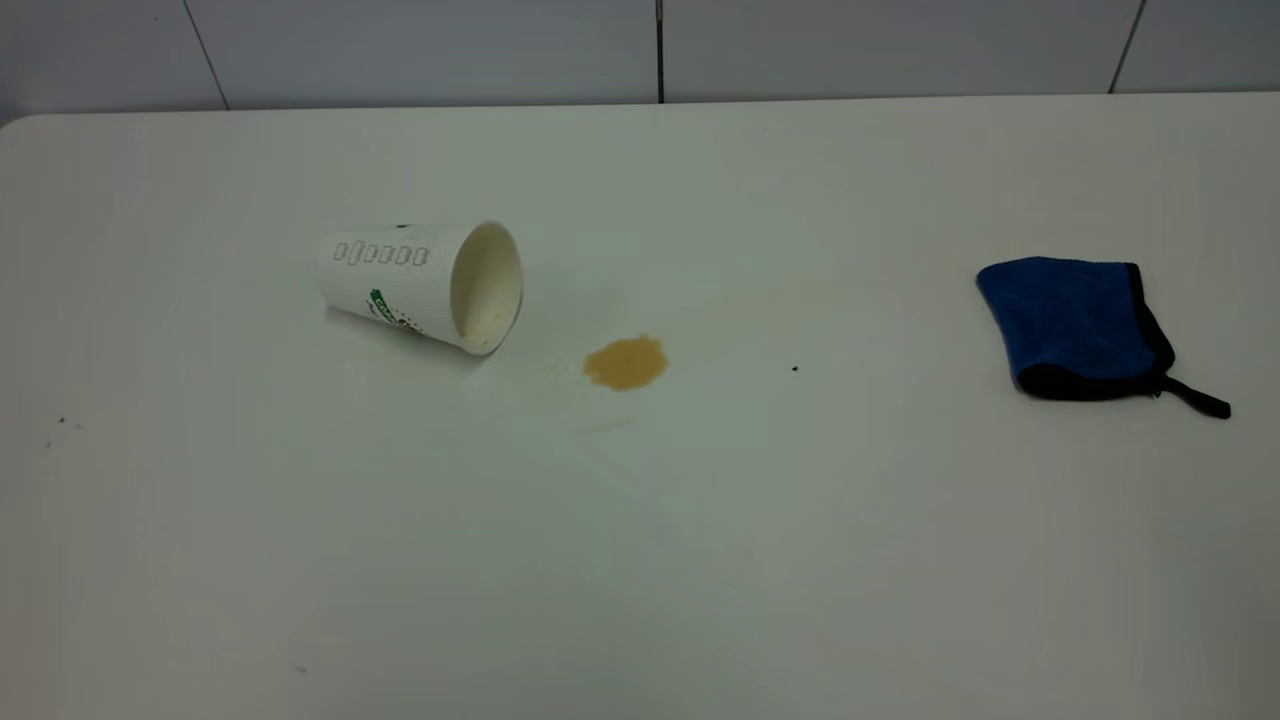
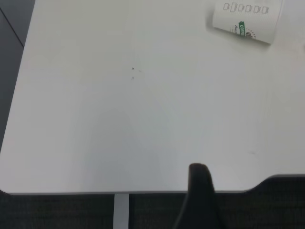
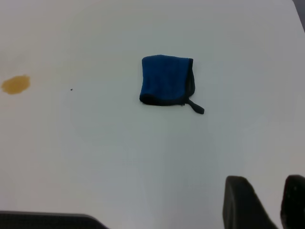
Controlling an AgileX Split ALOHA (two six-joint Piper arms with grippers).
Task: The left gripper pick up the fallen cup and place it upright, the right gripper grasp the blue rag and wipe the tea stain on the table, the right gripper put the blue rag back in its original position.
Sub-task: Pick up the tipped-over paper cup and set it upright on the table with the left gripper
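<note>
The white paper cup [image 1: 420,285] with a green logo lies on its side at the table's [image 1: 640,560] left, its mouth turned toward the tan tea stain [image 1: 626,362] just to its right. The folded blue rag [image 1: 1075,325] rests flat at the far right, its black strap trailing out. No arm shows in the exterior view. In the left wrist view, my left gripper [image 2: 201,191] hangs near the table's front edge, far from the cup [image 2: 245,21]. In the right wrist view, my right gripper [image 3: 267,186] is partly open and empty, well short of the rag [image 3: 166,79]; the stain [image 3: 15,84] lies off to one side.
A tiny black speck [image 1: 795,368] lies between the stain and the rag. A tiled wall [image 1: 640,50] runs behind the table's far edge. The left wrist view shows the table's side edge and front edge [image 2: 143,192], with dark floor beyond.
</note>
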